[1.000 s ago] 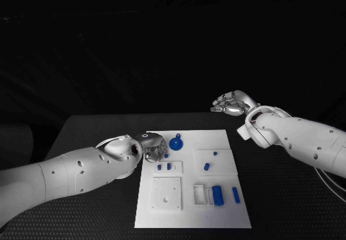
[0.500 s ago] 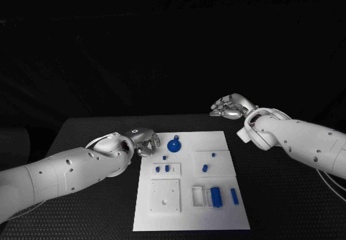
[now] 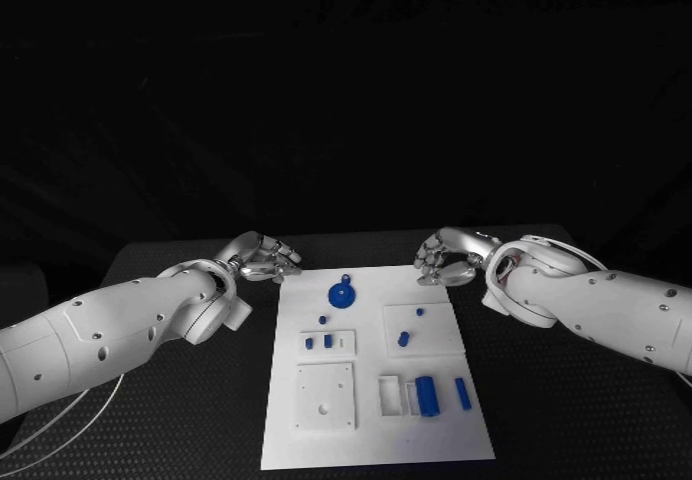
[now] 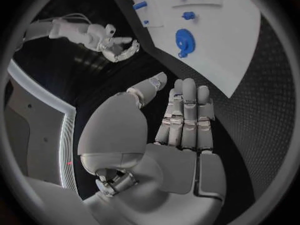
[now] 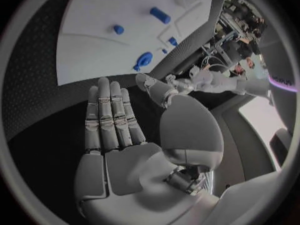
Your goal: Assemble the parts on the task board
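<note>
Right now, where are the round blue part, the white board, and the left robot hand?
Round blue part [image 3: 342, 294], head view, its disc centre.
Task board [image 3: 433, 440], head view, bare near corner.
Left robot hand [image 3: 261, 257], head view, its middle.

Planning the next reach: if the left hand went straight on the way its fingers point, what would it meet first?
Probably the near corner of the task board, judging by the left hand; bare black table lies between, and depth is unclear.
</note>
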Motion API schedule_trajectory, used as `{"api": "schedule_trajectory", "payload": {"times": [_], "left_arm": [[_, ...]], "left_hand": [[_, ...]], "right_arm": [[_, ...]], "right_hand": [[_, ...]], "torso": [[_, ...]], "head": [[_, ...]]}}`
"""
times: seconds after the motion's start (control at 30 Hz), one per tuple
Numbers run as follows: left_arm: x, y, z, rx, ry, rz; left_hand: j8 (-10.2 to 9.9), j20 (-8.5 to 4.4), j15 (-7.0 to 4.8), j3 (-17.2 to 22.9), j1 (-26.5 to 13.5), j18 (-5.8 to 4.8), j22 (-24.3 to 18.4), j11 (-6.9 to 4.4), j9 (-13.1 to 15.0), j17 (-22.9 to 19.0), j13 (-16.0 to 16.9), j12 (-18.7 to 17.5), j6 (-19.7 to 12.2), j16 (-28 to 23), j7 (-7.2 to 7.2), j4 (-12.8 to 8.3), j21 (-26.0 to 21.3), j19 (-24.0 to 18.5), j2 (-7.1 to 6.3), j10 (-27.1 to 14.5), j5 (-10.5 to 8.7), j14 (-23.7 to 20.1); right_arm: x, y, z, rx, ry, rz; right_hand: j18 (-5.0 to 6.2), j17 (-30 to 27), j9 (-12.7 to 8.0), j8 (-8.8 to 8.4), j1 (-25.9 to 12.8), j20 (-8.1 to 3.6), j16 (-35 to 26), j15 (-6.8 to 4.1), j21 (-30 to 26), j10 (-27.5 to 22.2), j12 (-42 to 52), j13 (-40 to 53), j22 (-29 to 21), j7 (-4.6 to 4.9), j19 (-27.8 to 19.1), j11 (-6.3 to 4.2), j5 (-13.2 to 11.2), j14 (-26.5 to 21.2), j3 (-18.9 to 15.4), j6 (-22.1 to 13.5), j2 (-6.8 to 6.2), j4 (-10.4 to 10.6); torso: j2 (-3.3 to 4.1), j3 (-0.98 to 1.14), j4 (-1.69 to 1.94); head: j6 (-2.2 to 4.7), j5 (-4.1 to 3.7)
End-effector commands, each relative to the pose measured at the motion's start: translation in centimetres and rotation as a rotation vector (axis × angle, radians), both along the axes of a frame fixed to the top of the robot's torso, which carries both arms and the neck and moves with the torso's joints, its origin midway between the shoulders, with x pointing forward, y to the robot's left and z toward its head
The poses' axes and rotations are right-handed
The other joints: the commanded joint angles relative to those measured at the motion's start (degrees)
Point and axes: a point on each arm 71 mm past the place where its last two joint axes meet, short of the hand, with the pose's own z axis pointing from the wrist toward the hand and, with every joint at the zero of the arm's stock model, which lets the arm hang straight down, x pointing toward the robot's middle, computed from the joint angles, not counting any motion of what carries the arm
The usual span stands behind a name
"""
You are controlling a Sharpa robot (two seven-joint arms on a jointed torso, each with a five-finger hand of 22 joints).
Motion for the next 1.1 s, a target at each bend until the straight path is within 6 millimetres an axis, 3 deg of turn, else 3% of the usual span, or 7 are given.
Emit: {"api": "schedule_trajectory", "payload": {"times": [0.03,0.23,0.4,1.1], "left_arm": [[-0.4,-0.8,0.7,-0.244,0.047,-0.031],[-0.9,-0.9,1.1,-0.315,0.071,-0.035],[-1.0,-1.0,1.3,-0.321,0.064,-0.038],[-1.0,-1.0,1.3,-0.337,0.074,-0.037]], "left_hand": [[0.4,-0.38,0.32,-0.54,-0.48,-0.89,-0.49,0.25,0.1,-0.54,-0.21,-0.28,-0.49,-2.07,-0.09,-0.28,-1.09,-0.28,0.41,-0.38,-0.3,0.14],[0.65,0.16,0.92,-2.26,-1.76,-0.96,-0.8,0.88,0.01,-0.8,-0.74,-0.98,-1.06,-5.26,-0.16,-1.01,-2.6,-0.56,1.09,-1.72,-0.55,0.51],[0.71,0.17,0.91,-2.91,-2.2,-0.88,-0.75,0.97,-0.04,-0.53,-0.89,-1.08,-1.22,-5.63,-0.08,-1.2,-2.79,-0.33,1.3,-1.99,-0.73,1.01],[0.78,0.21,0.98,-3.36,-2.65,-0.82,-0.7,1.08,-0.12,-0.24,-1.06,-1.17,-1.35,-6.17,0.17,-1.27,-3.07,-0.16,1.5,-2.33,-0.68,1.13]], "right_arm": [[-0.8,0.6,-0.8,-0.247,-0.06,0.081],[-1.6,1.3,-1.5,-0.336,-0.105,0.114],[-2.2,1.7,-2.7,-0.391,-0.103,0.135],[-2.8,2.9,-4.9,-0.412,-0.108,0.165]], "right_hand": [[0.35,1.61,-0.06,0.29,0.95,-0.74,0.91,-0.76,0.67,0.67,0.25,0.53,-0.05,-0.04,2.26,-0.22,-1.49,1.7,1.07,0.55,-0.33,0.15],[0.35,4.66,-0.19,0.23,1.5,-2.49,2.58,-2.73,2.69,1.04,-0.39,1.21,0.41,-0.09,7.08,-0.3,-3.7,5.75,2.85,0.56,-1.82,0.97],[0.35,6.99,-0.28,0.27,1.3,-3.96,3.48,-3.71,4.4,1.28,-1.16,1.5,0.97,-0.15,10.74,-0.47,-4.38,9.05,3.32,0.62,-2.66,1.35],[0.35,9.62,-0.35,0.69,1.6,-4.73,2.77,-3.99,5.45,2.3,-2.01,1.94,2.3,-0.62,12.22,-0.72,-5.51,9.87,5.22,1.6,-2.66,2.25]], "torso": [[-0.03,-0.06,-0.09],[-0.22,-0.08,-0.11],[-0.18,-0.08,-0.05],[-0.06,-0.08,-0.07]], "head": [[0.24,-0.15],[0.29,-0.32],[0.32,-0.52],[-0.19,-0.06]]}}
